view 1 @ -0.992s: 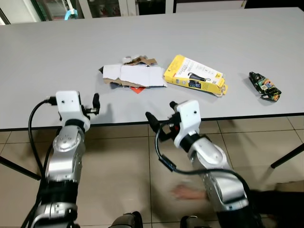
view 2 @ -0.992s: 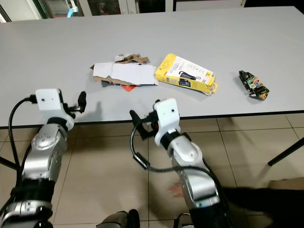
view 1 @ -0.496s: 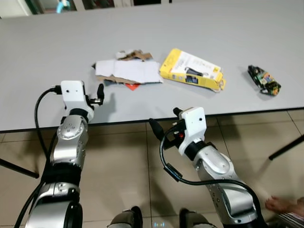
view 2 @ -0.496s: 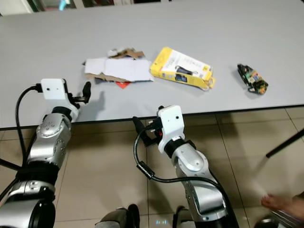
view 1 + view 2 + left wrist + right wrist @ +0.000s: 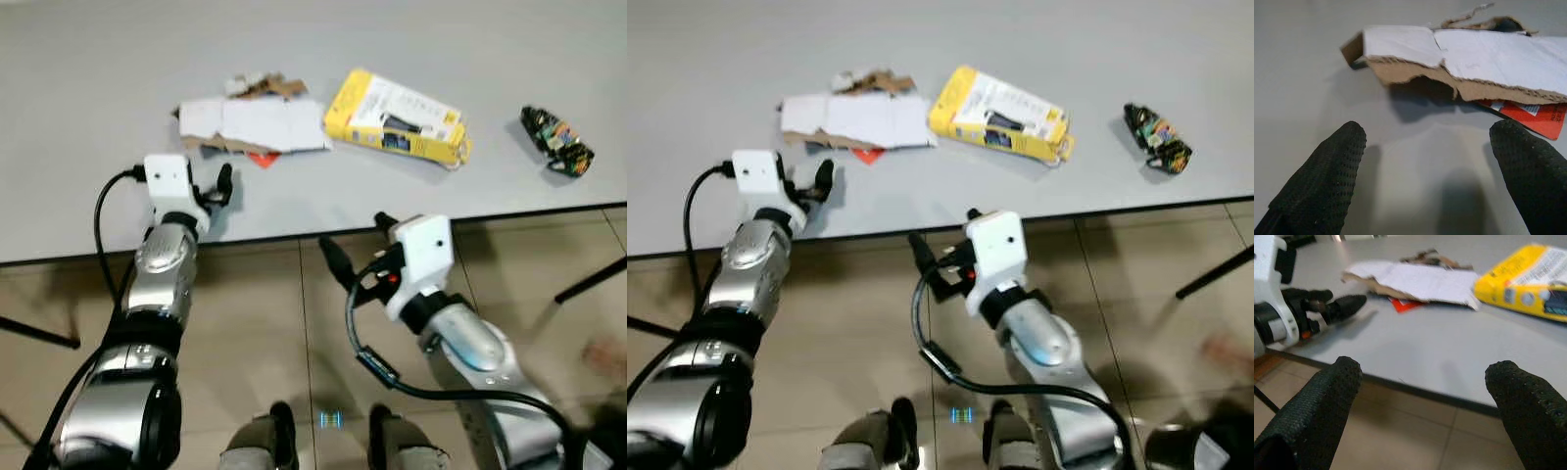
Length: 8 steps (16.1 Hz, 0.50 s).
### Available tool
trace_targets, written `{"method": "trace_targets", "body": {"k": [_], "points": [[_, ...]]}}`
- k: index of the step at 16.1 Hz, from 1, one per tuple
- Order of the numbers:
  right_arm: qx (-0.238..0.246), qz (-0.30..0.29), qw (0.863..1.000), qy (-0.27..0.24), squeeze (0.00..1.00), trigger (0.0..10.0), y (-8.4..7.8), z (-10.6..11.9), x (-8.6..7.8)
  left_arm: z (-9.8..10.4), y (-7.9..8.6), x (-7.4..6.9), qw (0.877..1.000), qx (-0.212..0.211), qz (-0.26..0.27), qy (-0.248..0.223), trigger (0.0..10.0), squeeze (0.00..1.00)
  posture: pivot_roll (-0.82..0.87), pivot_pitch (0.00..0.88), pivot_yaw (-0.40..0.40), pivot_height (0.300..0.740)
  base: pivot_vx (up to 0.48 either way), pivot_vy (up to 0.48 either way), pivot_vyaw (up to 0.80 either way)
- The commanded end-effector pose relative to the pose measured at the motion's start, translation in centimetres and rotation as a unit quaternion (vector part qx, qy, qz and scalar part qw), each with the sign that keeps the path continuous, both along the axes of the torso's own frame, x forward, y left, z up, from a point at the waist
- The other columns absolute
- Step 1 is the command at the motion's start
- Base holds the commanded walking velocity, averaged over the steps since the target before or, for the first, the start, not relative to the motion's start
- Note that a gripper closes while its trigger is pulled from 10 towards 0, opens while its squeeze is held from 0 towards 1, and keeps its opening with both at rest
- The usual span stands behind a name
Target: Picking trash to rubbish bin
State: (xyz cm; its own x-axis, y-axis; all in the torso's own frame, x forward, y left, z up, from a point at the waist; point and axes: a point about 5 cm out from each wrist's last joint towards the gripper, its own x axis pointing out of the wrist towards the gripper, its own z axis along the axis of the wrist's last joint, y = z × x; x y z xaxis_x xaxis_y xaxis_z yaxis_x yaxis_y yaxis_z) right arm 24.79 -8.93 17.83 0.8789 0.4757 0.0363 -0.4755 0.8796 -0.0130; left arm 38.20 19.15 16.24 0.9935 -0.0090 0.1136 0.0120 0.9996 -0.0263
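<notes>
On the grey table [image 5: 88,117] lies a torn white and brown cardboard sheet [image 5: 250,122] with a red scrap [image 5: 260,159] under its near side. A yellow box [image 5: 397,116] lies to its right, and a dark printed wrapper [image 5: 555,141] further right. My left gripper [image 5: 220,186] hovers open just over the table's front edge, a short way in front of the cardboard [image 5: 1464,54], nothing between its fingers. My right gripper [image 5: 358,242] is open above and in front of the table edge, pointing at the table; the yellow box [image 5: 1533,284] lies beyond it.
The table's front edge [image 5: 294,238] runs across in front of me, over a tiled floor [image 5: 255,333]. Dark table legs slant at the left [image 5: 39,333] and right [image 5: 588,284]. Something blurred is on the floor at the far right [image 5: 607,352].
The view has tilted down and closer to the table. My left gripper has moved forward over the table edge towards the cardboard. The right gripper stays in front of the edge.
</notes>
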Motion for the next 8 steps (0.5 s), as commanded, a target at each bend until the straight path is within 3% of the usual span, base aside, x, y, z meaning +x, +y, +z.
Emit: {"method": "trace_targets", "body": {"k": [1,5,8], "points": [[0.001,-0.008,1.0,0.008,0.0,10.0,-0.4,0.0,-0.3,-0.1,0.3,0.0,1.0,-0.009,0.003,-0.003,10.0,0.0,-0.27,0.333,0.097,0.74,0.0,0.0,0.0],[-0.018,-0.027,0.999,0.012,0.0,10.0,-1.6,0.4,-0.4,0.8,0.3,0.8,0.998,-0.058,0.008,-0.02,10.0,0.0,-0.32,0.356,0.077,0.74,0.0,0.0,0.0],[-0.026,-0.032,0.999,0.015,0.0,10.0,-2.0,0.5,-0.5,1.3,0.6,0.9,0.997,-0.064,0.028,-0.034,10.0,0.0,-0.33,0.359,0.065,0.74,0.0,0.0,0.0]]}}
